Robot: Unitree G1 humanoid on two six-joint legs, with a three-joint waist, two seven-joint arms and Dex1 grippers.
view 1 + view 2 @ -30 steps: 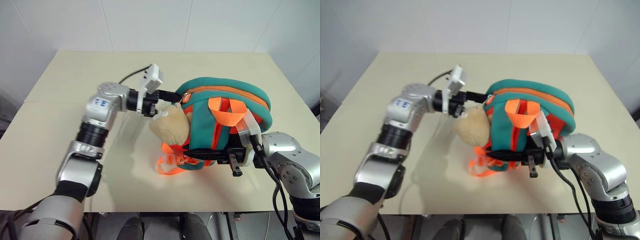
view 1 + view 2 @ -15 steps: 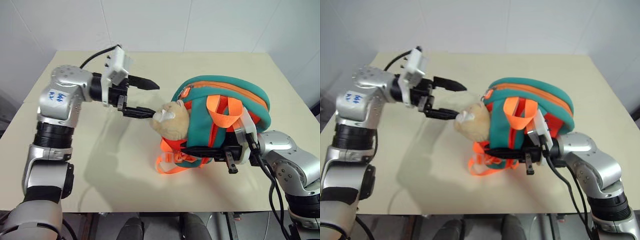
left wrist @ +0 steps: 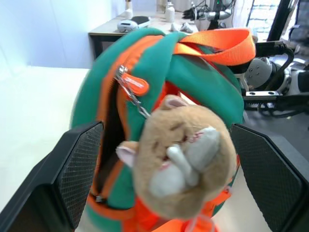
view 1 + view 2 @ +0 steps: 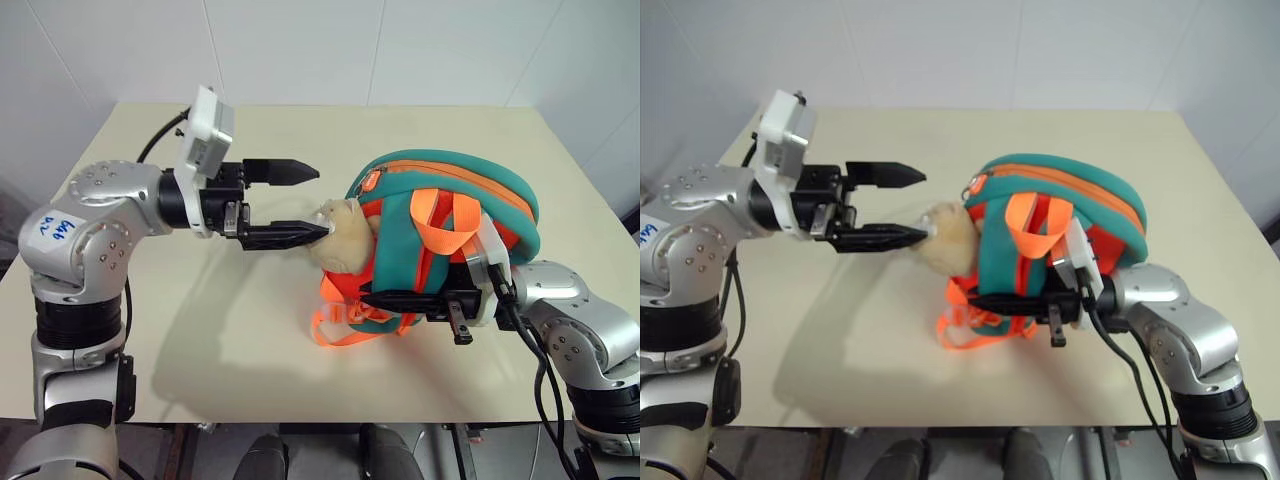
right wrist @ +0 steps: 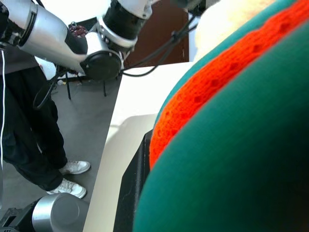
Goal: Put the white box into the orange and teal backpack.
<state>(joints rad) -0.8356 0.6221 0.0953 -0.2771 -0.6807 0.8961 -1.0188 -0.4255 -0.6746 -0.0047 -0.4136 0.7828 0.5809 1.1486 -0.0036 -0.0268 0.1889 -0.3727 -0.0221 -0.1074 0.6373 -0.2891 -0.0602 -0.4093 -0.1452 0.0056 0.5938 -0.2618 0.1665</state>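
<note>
The orange and teal backpack (image 4: 455,200) stands on the beige table (image 4: 200,330), its tan plush toy (image 4: 345,235) hanging at the left end. The white box is out of view. My left gripper (image 4: 322,202) hovers open just left of the backpack, level, one finger above the toy and one just short of its face. In the left wrist view the toy (image 3: 181,154) sits between the two pads (image 3: 79,169), and the zipper (image 3: 108,140) gapes beside an orange pull (image 3: 137,86). My right gripper (image 4: 400,300) is shut on the backpack's lower front, among teal and orange straps (image 5: 231,145).
Orange webbing loops (image 4: 340,330) lie on the table in front of the backpack. The table's left half and far side are bare. A person's dark trousers and white shoes (image 5: 72,169) show beyond the table edge in the right wrist view.
My left gripper has drawn back from the backpack's zipper end toward the left, and its wrist has turned. The right gripper has kept its hold and stayed in place.
</note>
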